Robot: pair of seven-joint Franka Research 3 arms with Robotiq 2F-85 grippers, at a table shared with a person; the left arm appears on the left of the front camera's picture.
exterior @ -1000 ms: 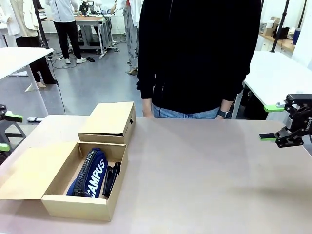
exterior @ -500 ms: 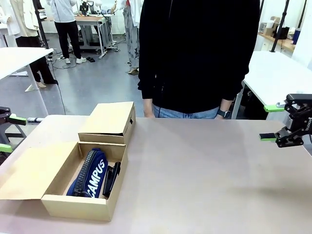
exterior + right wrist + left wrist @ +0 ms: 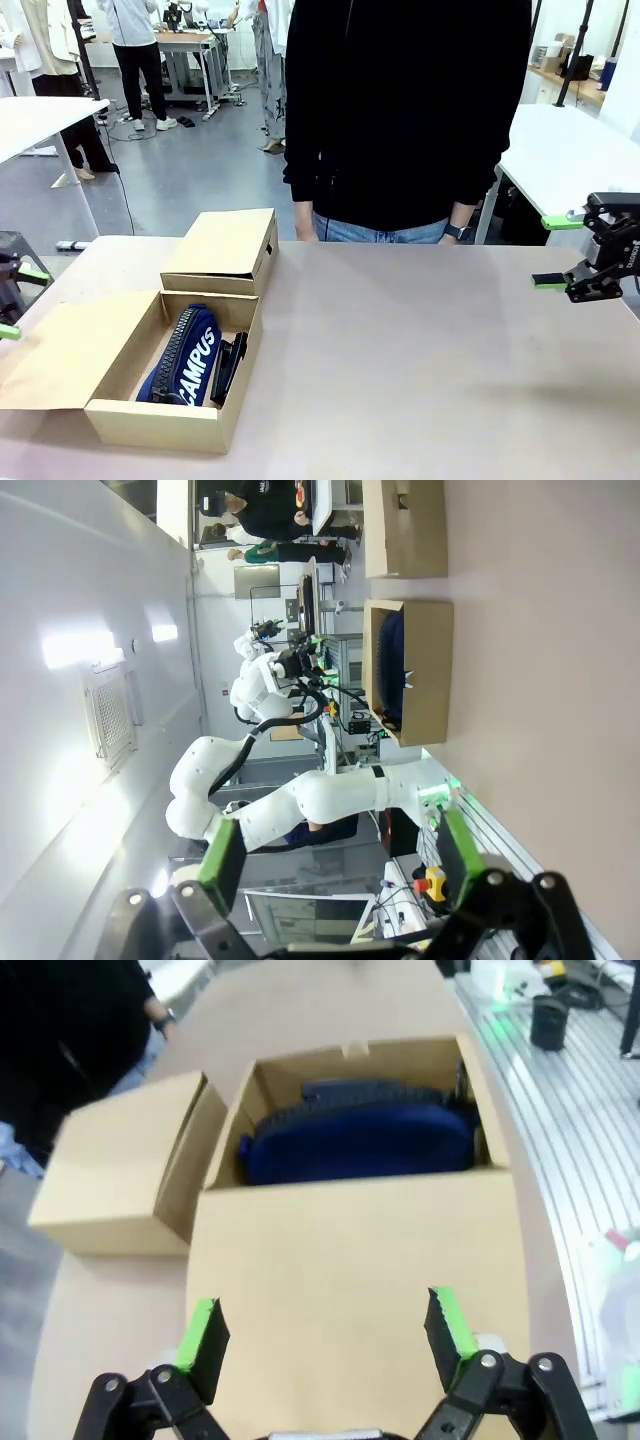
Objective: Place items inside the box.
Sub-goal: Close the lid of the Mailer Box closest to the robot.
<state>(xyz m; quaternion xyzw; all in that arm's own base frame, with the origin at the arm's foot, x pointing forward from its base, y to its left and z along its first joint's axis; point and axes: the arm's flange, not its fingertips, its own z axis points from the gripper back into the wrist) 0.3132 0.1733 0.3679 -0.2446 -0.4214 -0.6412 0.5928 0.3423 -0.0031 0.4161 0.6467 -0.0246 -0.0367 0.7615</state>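
Observation:
The open cardboard box (image 3: 170, 415) stands at the table's front left with its flap (image 3: 60, 355) folded out to the left. Inside lie a navy zip pouch (image 3: 190, 355) lettered "CAMPUS" and, to its right, a black stapler (image 3: 232, 365). My left gripper (image 3: 20, 303) is open at the picture's left edge, clear of the flap. In the left wrist view that gripper (image 3: 325, 1330) hangs open over the flap (image 3: 350, 1260), with the navy pouch (image 3: 360, 1140) in the box beyond. My right gripper (image 3: 555, 252) is open and empty at the far right, above the table.
A second, closed cardboard box (image 3: 225, 250) sits right behind the open one. A person in a black top (image 3: 405, 110) stands at the far edge, arms down. The tabletop (image 3: 420, 360) stretches bare from the boxes to my right gripper (image 3: 340, 858).
My left gripper has moved lower. The right gripper, the boxes and the person have stayed put.

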